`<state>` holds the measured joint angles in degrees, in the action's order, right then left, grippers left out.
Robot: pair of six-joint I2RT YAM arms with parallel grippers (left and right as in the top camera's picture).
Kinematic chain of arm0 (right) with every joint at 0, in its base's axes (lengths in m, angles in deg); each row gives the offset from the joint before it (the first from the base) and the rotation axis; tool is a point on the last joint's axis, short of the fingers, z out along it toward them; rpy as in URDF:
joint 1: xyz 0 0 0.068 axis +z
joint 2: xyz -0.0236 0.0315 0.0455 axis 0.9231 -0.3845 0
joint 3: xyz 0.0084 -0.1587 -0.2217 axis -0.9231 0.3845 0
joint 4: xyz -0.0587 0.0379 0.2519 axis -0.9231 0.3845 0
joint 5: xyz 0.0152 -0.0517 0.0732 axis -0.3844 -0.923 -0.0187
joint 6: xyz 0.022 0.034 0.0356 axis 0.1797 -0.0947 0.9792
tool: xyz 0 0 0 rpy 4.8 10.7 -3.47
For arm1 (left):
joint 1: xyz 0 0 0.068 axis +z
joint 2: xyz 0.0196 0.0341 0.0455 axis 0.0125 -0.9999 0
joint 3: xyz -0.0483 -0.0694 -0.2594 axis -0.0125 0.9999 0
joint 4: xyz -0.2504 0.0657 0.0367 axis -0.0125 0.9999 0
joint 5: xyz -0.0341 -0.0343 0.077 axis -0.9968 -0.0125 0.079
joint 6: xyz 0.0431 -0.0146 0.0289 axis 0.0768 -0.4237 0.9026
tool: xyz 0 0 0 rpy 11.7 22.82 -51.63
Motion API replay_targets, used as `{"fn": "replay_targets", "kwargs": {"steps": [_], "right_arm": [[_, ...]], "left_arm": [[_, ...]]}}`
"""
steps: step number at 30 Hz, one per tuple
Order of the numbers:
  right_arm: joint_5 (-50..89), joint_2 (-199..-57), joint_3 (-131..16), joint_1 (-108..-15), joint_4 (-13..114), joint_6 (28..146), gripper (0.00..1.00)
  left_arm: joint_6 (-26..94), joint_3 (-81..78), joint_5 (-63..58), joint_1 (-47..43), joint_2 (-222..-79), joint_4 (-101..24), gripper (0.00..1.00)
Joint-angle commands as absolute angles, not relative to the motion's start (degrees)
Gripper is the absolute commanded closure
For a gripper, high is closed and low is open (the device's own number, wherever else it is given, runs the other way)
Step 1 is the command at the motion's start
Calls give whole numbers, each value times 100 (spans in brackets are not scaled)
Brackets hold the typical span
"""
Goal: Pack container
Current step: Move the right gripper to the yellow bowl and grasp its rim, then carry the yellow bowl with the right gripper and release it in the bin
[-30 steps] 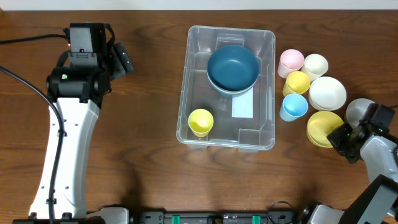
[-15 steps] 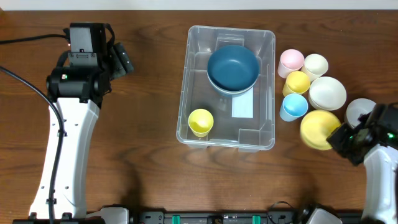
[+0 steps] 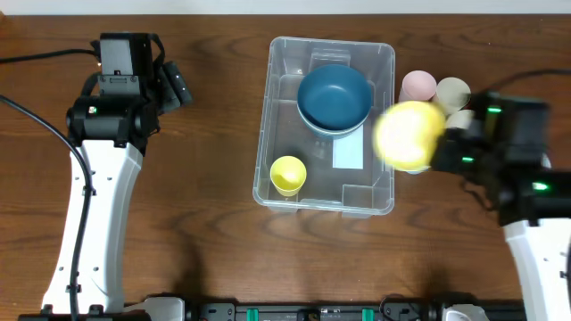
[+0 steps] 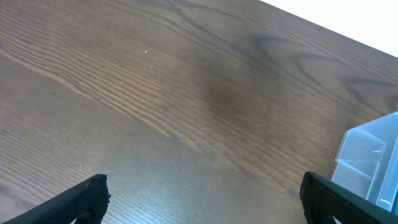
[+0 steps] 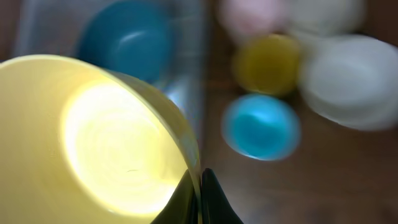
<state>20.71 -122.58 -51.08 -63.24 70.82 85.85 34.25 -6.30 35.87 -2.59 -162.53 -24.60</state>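
Off the wooden table (image 3: 223,134), right gripper (image 5: 200,190) pinching it, a round yellow plastic bowl (image 3: 409,135) had swung over the clear rectangular container's (image 3: 275,80) right wall, ready to pack; left gripper (image 4: 205,199) gaped empty.

I get even, soft light overhead; in my right wrist view the glaring yellow bowl (image 5: 93,143) and container (image 5: 194,62) blur.

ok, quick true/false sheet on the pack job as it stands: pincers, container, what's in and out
1. The right pincer is shut on the yellow bowl. True.
2. The container is empty. False: it holds a blue bowl and a yellow cup.
3. The left pincer grips a cup. False: it is open and holds nothing, above the table.
4. The pink cup stands outside the container. True.
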Motion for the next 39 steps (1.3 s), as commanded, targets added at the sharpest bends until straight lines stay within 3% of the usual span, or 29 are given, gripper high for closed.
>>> {"fn": "replay_targets", "kwargs": {"steps": [1,9,19,31,33,35,39], "right_arm": [[1760,-12527,-5207,-5420,6909,8443,99],[582,-13681,-5207,-3979,6581,8463,99],[373,-14739,-5207,-3896,6924,8489,99],[375,-14881,-5154,-3892,7427,8485,98],[375,-14885,-5143,-3892,7425,8485,91],[375,-14887,-5143,-3892,7427,8485,67],[373,-14881,-5150,-3894,7370,8482,62]], "left_arm": [[3438,-691,3633,-235,-16274,-2445,2],[3438,-691,3633,-235,-16274,-2445,2],[3438,-691,3633,-235,-16274,-2445,2],[3438,-691,3633,-235,-16274,-2445,2],[3438,-691,3633,-235,-16274,-2445,2],[3438,-691,3633,-235,-16274,-2445,2],[3438,-691,3633,-235,-16274,-2445,2]]}}
